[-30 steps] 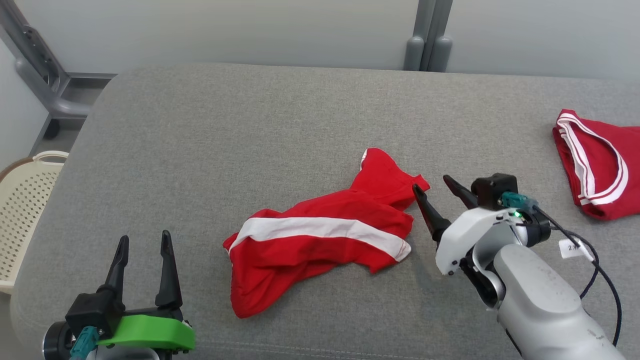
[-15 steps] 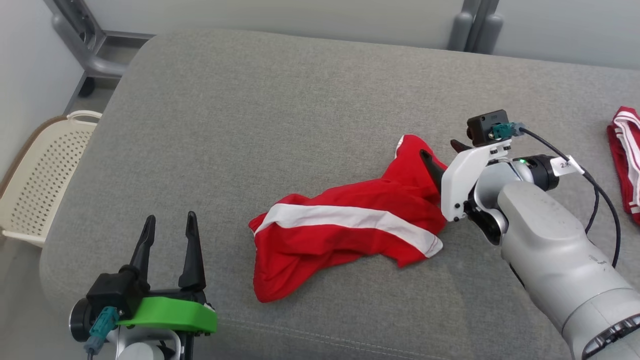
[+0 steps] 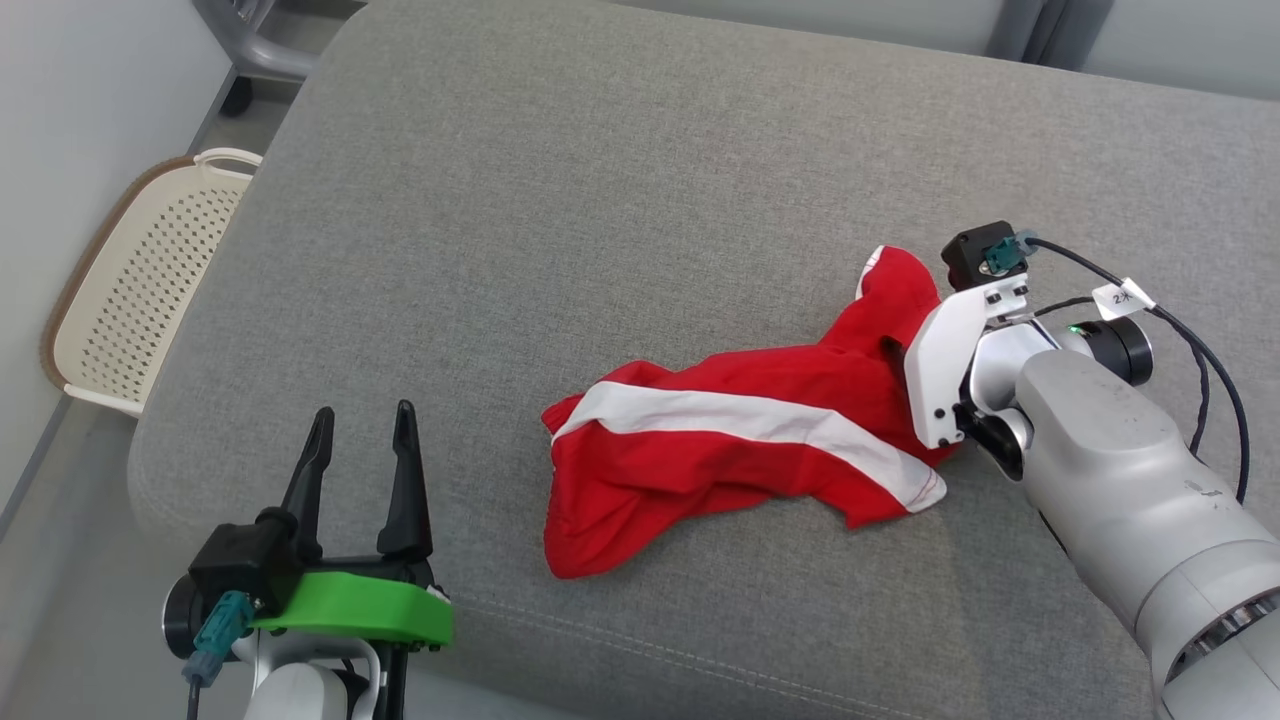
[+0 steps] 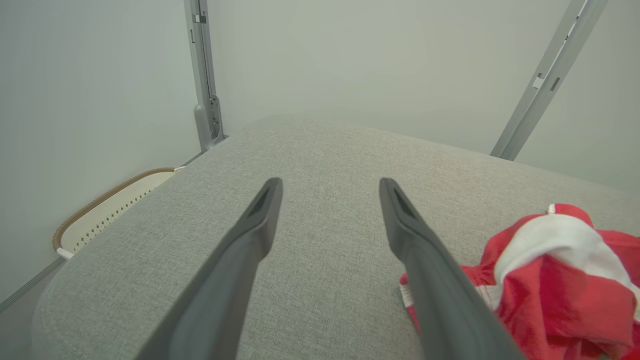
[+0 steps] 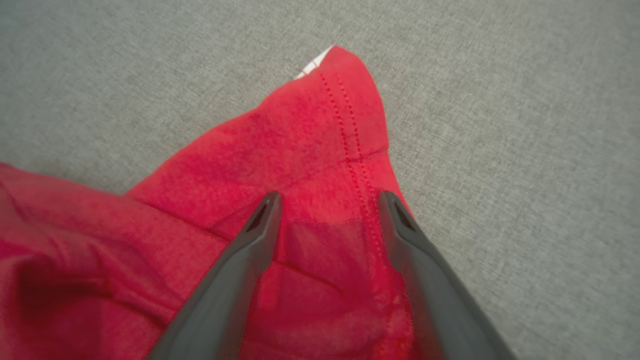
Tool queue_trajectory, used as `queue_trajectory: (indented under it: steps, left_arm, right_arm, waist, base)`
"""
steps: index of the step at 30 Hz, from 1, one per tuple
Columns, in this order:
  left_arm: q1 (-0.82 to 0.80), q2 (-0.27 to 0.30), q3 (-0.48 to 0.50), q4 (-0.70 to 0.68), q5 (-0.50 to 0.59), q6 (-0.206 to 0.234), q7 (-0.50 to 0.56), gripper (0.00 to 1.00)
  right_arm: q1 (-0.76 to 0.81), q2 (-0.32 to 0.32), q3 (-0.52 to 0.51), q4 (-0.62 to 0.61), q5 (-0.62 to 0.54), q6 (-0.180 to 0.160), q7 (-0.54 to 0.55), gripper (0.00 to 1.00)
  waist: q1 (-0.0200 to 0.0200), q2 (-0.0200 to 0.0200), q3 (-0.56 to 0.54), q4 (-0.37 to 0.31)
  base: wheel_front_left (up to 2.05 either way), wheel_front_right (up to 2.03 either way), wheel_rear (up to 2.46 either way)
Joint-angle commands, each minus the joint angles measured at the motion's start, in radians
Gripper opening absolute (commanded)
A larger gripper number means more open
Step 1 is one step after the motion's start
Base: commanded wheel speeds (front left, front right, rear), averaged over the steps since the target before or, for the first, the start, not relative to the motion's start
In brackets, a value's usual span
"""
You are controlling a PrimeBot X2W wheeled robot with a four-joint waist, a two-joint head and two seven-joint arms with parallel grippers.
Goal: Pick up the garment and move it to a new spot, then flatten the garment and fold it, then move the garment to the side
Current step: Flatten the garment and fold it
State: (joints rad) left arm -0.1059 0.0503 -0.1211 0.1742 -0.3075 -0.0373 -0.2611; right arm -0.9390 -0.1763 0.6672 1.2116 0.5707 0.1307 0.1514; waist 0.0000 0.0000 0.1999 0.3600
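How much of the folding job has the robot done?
Nothing is finished: the red garment lies crumpled on the grey cushion. In hand: the open right gripper sits over one end, not yet closed. The left gripper hangs open, apart. Left: lifting, moving, flattening, folding, setting aside.

Red garment (image 3: 720, 460) with a white band, on a grey cushion (image 3: 600, 200).
I see bright red cloth crossed by one broad white stripe, with red stitching along the hem, and heathered grey weave beneath it. At nine o'clock the basket (image 3: 140, 290) is cream, dotted with holes and brown-rimmed. The left gripper (image 3: 362, 410) has black fingers on a lime-green mount; the right gripper (image 5: 327, 200) has charcoal fingers.
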Motion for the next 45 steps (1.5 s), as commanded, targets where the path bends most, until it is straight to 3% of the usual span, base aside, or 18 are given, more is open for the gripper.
queue_trajectory:
  steps: [1,2,3,4,5,16,29,35,38,45]
  left_arm:
    - [-0.014,0.001,0.002,0.004,-0.004,0.004,-0.004,1.00]
    - [-0.015,0.001,0.003,0.005,-0.005,0.004,-0.004,1.00]
    - [-0.016,0.001,0.004,0.006,-0.007,0.005,-0.004,1.00]
    - [-0.017,0.001,0.004,0.006,-0.007,0.006,-0.004,1.00]
    - [-0.017,0.001,0.005,0.007,-0.007,0.006,-0.004,1.00]
    - [-0.027,0.001,0.006,0.012,-0.010,0.011,-0.004,1.00]
    - [-0.007,0.001,0.014,0.023,-0.003,0.007,-0.004,1.00]
    - [0.008,0.001,0.019,0.019,0.005,0.007,-0.004,1.00]
    - [0.010,0.001,0.017,0.017,0.006,0.007,-0.004,1.00]
    - [0.020,0.001,0.025,0.019,0.012,0.006,-0.004,1.00]
  right_arm:
    - [-0.014,-0.002,0.010,0.009,0.011,0.000,0.013,1.00]
    - [-0.015,-0.002,0.014,0.015,0.014,0.000,0.017,1.00]
    - [-0.014,-0.003,0.019,0.020,0.013,0.000,0.021,0.52]
    - [-0.014,-0.005,0.024,0.025,0.013,0.000,0.023,0.22]
    - [-0.015,-0.006,0.030,0.027,0.014,0.000,0.024,0.00]
    - [-0.089,-0.025,0.055,0.004,0.032,0.000,-0.139,0.00]
    - [-0.224,-0.046,-0.013,0.047,0.046,0.000,-0.383,0.00]
    - [-0.236,-0.040,-0.037,0.001,0.057,0.000,-0.416,0.00]
    - [-0.238,-0.061,-0.080,-0.081,0.061,0.000,-0.418,0.00]
    - [-0.128,-0.075,-0.153,-0.186,0.023,0.000,-0.418,0.00]
  waist:
    - [0.0000,0.0000,0.012,0.012]
    - [0.0000,0.0000,0.014,0.013]
    - [0.0000,0.0000,0.015,0.013]
    - [0.0000,0.0000,0.016,0.013]
    - [0.0000,0.0000,0.017,0.012]
    - [0.0000,0.0000,0.015,-0.012]
    - [0.0000,0.0000,-0.015,-0.034]
    - [0.0000,0.0000,-0.046,-0.064]
    - [0.0000,0.0000,-0.060,-0.078]
    - [0.0000,0.0000,-0.073,-0.102]
  base:
    - [0.00,0.00,0.00]
    - [0.00,0.00,0.00]
    - [0.00,0.00,0.00]
    - [0.00,0.00,0.00]
    - [0.00,0.00,0.00]
    - [0.00,0.00,0.00]
    - [0.00,0.00,0.00]
    - [0.00,0.00,0.00]
    - [0.00,0.00,0.00]
    - [0.00,0.00,0.00]
